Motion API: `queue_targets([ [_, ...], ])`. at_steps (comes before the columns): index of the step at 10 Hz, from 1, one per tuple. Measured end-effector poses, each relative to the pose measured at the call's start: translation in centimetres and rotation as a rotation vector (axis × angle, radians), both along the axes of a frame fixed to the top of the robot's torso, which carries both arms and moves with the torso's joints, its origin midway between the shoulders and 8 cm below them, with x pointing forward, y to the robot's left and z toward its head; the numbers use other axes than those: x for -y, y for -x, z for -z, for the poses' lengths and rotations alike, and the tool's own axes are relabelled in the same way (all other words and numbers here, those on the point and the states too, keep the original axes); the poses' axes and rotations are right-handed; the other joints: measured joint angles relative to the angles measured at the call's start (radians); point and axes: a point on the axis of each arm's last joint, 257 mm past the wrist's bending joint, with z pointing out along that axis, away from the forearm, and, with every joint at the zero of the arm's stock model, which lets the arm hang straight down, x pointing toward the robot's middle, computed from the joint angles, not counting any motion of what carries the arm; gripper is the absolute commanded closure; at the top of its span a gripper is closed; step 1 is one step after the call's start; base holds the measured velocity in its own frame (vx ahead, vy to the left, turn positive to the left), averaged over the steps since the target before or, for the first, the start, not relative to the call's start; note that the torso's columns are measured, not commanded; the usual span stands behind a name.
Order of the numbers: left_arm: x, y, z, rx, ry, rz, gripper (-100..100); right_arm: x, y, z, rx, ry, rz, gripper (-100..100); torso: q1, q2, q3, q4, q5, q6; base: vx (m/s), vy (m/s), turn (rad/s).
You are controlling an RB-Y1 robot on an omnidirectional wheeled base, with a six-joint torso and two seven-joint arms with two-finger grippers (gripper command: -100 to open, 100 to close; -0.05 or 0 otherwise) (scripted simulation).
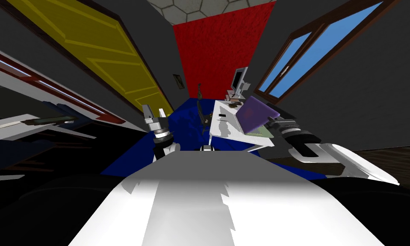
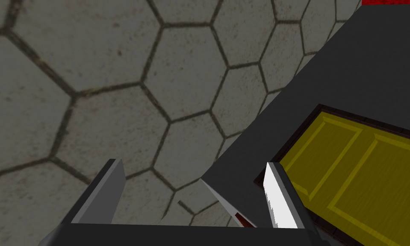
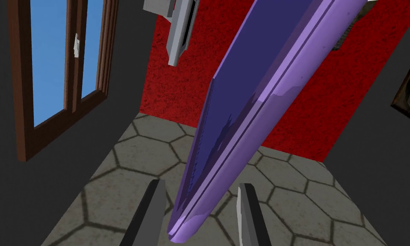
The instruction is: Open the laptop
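Currently held: the raised lid edge of the purple laptop (image 3: 242, 106), sitting between the two blades of the right gripper (image 3: 200, 183), one blade against each face.
Laptop location: right-hand part of the white desk (image 1: 223, 124), lid lifted at a slant off its base; a monitor (image 1: 240, 81) stands further back on the same desk.
Right gripper: narrowed well short of full spread, closed onto the lid.
Left gripper (image 1: 154, 110): raised left of the desk, well apart from the laptop, blades spread wide, nothing between them.

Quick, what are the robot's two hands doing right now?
Left gripper: open, holding nothing.
Right gripper: closed on the edge of the purple laptop lid.
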Motion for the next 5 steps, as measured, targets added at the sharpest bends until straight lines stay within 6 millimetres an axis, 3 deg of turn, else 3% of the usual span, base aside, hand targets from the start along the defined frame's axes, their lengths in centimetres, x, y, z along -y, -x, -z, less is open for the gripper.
queue_targets([
  [5, 0.0, 0.0, 0.0, 0.000, 0.000, 0.000, 0, 1.3, -0.6, 2.6, 0.048, -0.201, 0.030, 100, 0.002, -0.004, -0.001, -0.005, -0.005, -0.001, -0.047, -0.110, 0.037],
])
